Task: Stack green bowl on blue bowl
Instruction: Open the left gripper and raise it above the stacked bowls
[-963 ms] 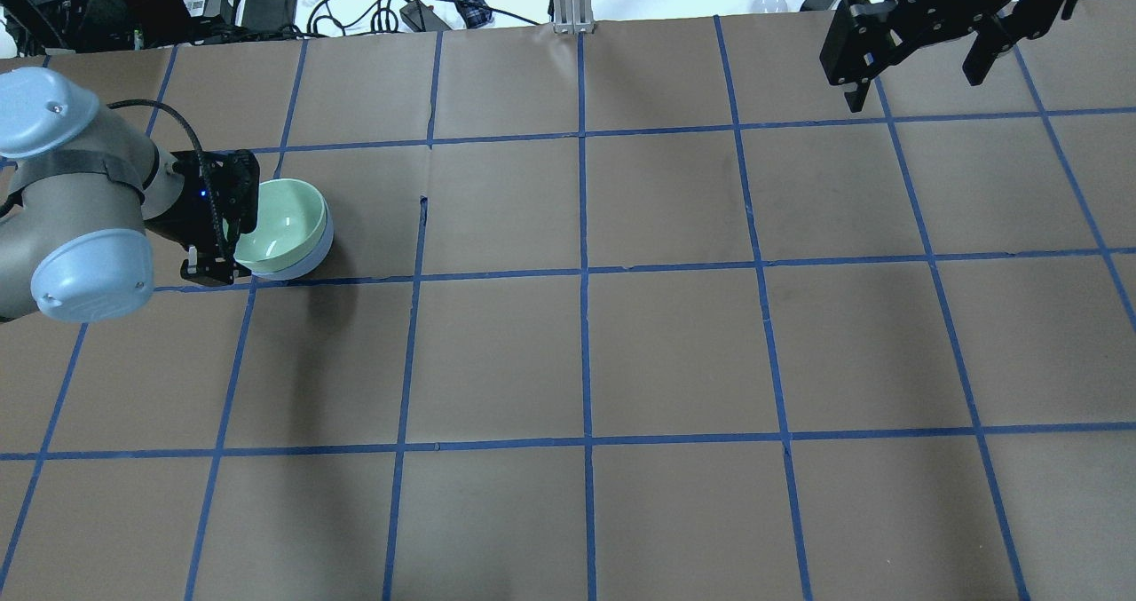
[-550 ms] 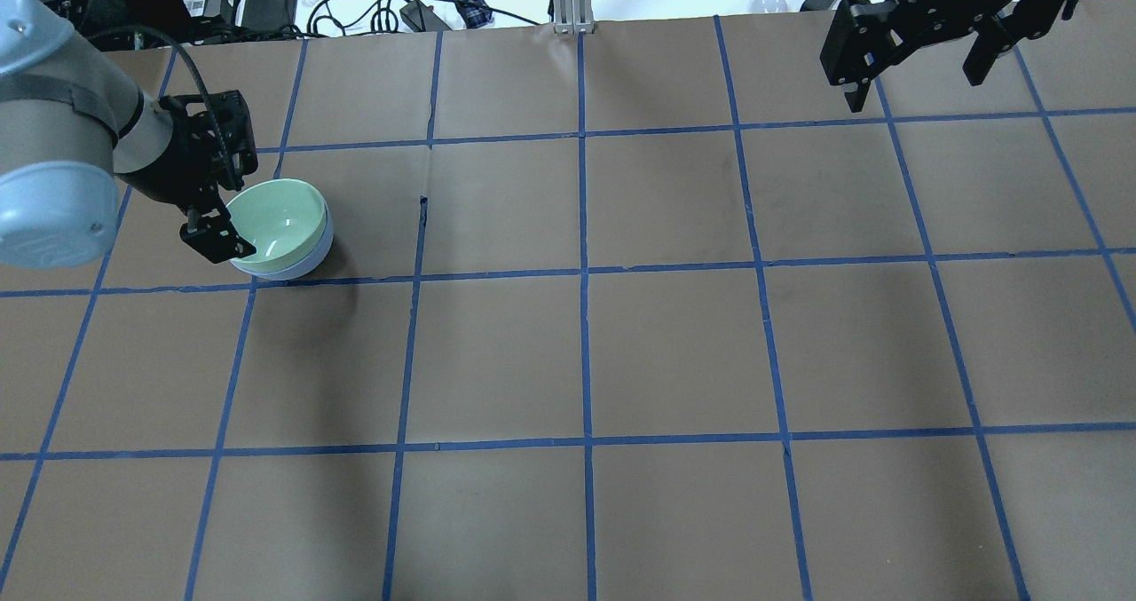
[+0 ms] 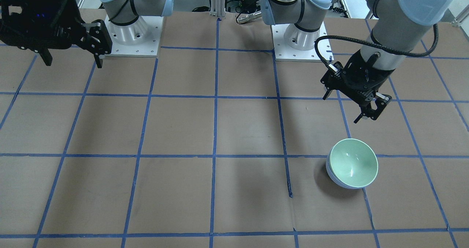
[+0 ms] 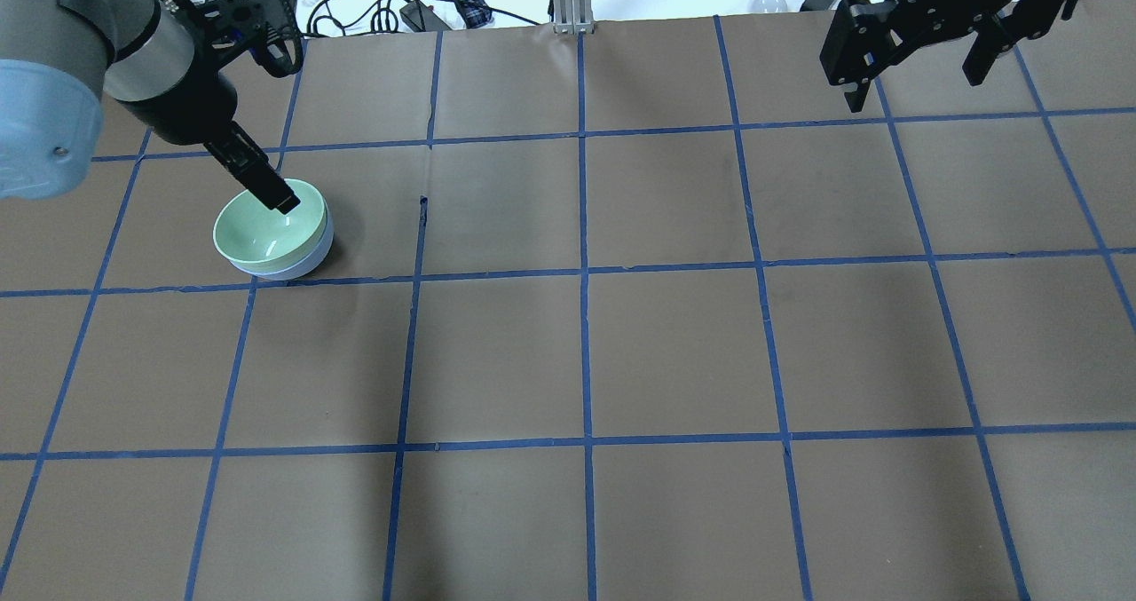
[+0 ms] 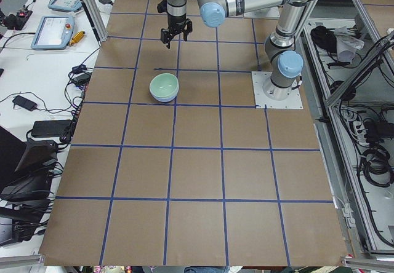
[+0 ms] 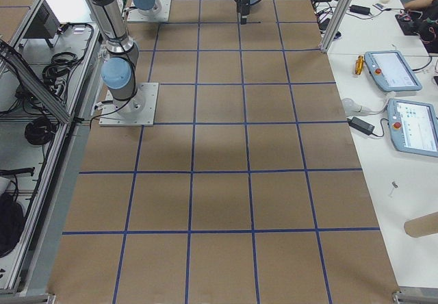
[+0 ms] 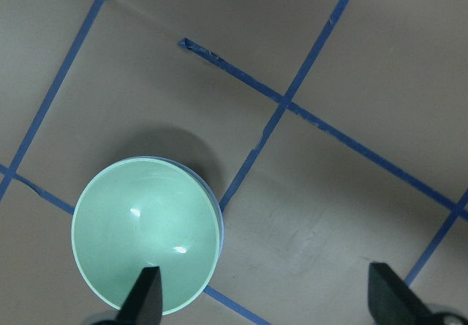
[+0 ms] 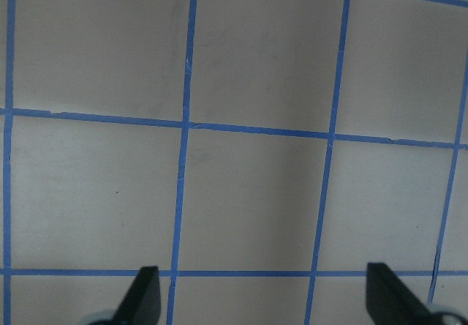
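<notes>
Mint-green porcelain sits nested inside periwinkle: the green bowl (image 4: 266, 228) rests upright in the blue bowl (image 4: 312, 260), and only a thin crescent of the blue bowl's side shows beneath the green rim. The blue bowl stands on the brown paper-covered table (image 4: 674, 352), touching a blue tape line (image 4: 497, 274) of the grid.

The left gripper (image 3: 342, 109) hangs in the air above the blue bowl, shifted a little toward the robot's base, with its jaws spread wide and nothing between them. It touches neither bowl. In the left wrist view one fingertip (image 7: 145, 297) lines up over the green bowl's edge, the other over bare table beside it.

The right gripper (image 4: 914, 86) is well apart from the blue bowl, raised near the table's opposite end. Its jaws are likewise parted and empty.
</notes>
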Motion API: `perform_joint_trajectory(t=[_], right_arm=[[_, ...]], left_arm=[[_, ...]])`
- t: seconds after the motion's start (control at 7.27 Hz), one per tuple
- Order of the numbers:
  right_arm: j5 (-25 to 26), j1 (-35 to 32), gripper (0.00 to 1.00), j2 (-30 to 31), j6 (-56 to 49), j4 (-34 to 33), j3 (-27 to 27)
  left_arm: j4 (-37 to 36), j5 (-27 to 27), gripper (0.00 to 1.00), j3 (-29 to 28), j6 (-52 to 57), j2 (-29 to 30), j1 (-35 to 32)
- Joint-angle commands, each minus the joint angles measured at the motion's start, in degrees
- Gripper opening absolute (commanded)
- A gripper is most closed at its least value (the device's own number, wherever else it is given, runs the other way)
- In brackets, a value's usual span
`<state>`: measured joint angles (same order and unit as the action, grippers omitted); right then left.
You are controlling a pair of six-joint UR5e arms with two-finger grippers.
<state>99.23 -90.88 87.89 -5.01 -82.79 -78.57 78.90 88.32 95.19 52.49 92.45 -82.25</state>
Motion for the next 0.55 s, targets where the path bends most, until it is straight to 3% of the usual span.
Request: perform_joint_trajectory(t=[0.0,0.41], right_arm=[[0.0,0.0,1.00,0.0,0.0,0.0,0.0],[0.0,0.0,1.00,0.0,0.0,0.0,0.0]], left_arm=[[0.7,0.2,1.00,-0.7,-14.4,-0.7,-3.9],[5.1,0.2,1.00,-1.8,-32.3,-3.3,-5.7]])
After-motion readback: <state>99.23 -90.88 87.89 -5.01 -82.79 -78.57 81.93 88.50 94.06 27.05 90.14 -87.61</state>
